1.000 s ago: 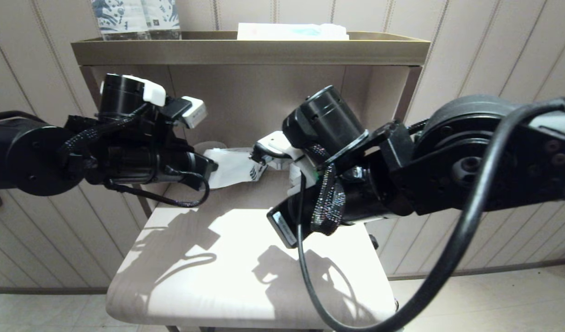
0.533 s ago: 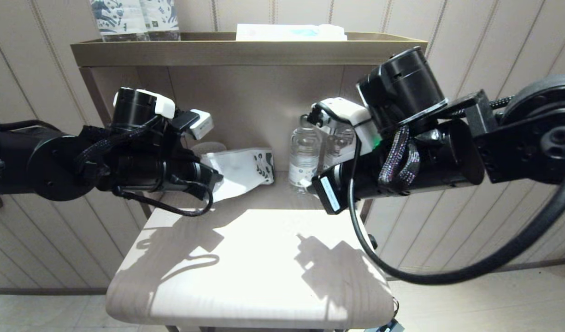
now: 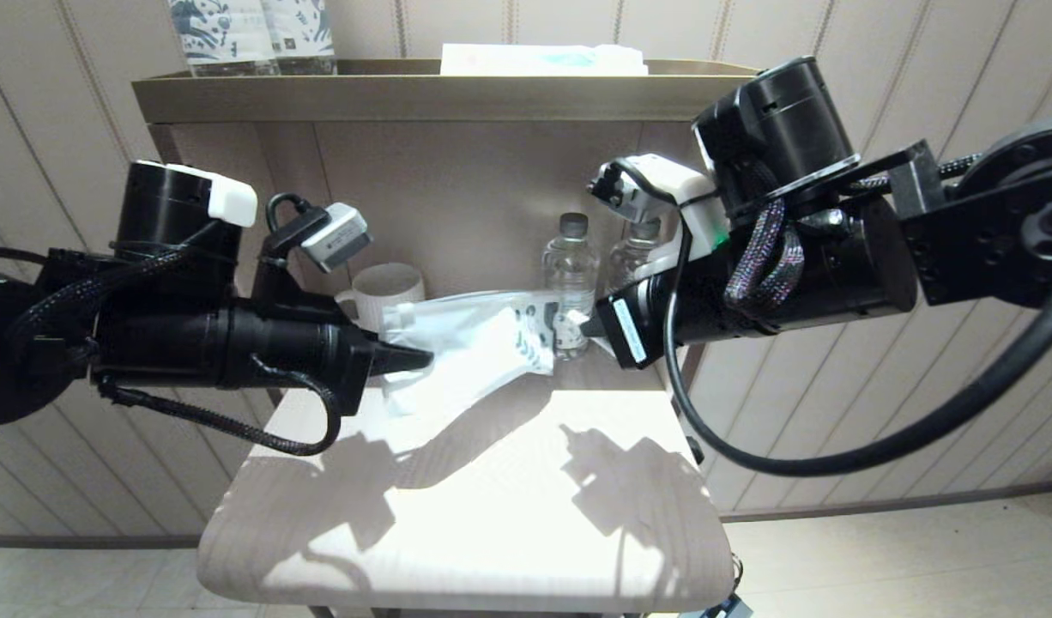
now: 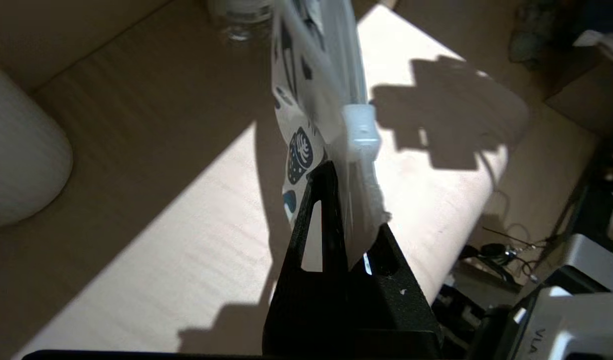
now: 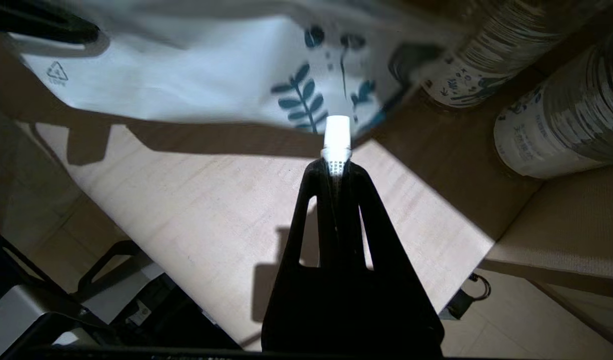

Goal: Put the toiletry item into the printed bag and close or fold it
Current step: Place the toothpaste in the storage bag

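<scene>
The printed bag (image 3: pixel 479 339), a white crinkly pouch with teal leaf print at its far end, hangs in the air above the back of the table. My left gripper (image 3: pixel 410 360) is shut on its plain end, and the jaws pinch the pouch edge (image 4: pixel 354 200) in the left wrist view. My right gripper (image 3: pixel 588 326) is shut on the pale end of the toothbrush (image 5: pixel 336 135), whose tip points at the pouch's printed end (image 5: pixel 301 95) and touches or nearly touches it. A pale rod (image 4: pixel 359 132) lies along the pouch. The bristle head is hidden.
A white ribbed mug (image 3: pixel 389 287) stands behind the pouch. Two water bottles (image 3: pixel 569 275) stand at the back right, close to the right gripper. Blue-patterned packs (image 3: pixel 251 30) and a flat white pack (image 3: pixel 543 58) sit on the upper shelf. The pale wooden table (image 3: pixel 492 515) ends near me.
The left gripper came forward and brought the pouch along, which now stretches toward the right gripper. The right arm swung up and right a second ago, then settled at the pouch's printed end.
</scene>
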Controlling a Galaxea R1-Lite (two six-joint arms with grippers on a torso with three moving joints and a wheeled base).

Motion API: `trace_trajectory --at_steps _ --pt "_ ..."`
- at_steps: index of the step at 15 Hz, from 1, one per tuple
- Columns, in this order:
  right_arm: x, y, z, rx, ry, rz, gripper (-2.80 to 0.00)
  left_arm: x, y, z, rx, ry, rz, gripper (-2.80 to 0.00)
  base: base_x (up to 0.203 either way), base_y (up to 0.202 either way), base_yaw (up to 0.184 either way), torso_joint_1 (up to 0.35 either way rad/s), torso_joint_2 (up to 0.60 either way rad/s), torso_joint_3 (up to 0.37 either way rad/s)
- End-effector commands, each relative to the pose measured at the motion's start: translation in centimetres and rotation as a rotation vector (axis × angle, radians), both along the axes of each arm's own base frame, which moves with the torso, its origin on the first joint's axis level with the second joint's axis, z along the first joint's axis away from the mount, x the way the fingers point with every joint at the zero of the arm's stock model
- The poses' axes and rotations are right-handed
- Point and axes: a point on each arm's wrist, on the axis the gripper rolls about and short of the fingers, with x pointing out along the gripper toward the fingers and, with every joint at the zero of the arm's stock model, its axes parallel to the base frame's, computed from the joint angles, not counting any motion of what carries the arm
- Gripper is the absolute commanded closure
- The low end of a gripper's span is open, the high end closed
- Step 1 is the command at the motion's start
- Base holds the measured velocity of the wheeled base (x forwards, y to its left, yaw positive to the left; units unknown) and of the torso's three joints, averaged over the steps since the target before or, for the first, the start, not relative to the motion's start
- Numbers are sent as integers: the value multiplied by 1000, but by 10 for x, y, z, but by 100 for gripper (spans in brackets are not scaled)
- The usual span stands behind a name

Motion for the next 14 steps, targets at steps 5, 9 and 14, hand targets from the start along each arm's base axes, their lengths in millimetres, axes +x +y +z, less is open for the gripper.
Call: trace_trajectory --at_steps 5,9,14 --pt "-1 1 11 -8 -53 79 0 1 27 -17 -62 -160 -268 0 0 0 0 0 0 0" --pt "0 1 24 -7 -123 188 0 30 27 -61 -32 -214 -441 0 0 0 0 0 0 0" --pt "6 4 11 -85 -73 345 0 31 26 -60 -12 -268 -469 0 0 0 0 0 0 0"
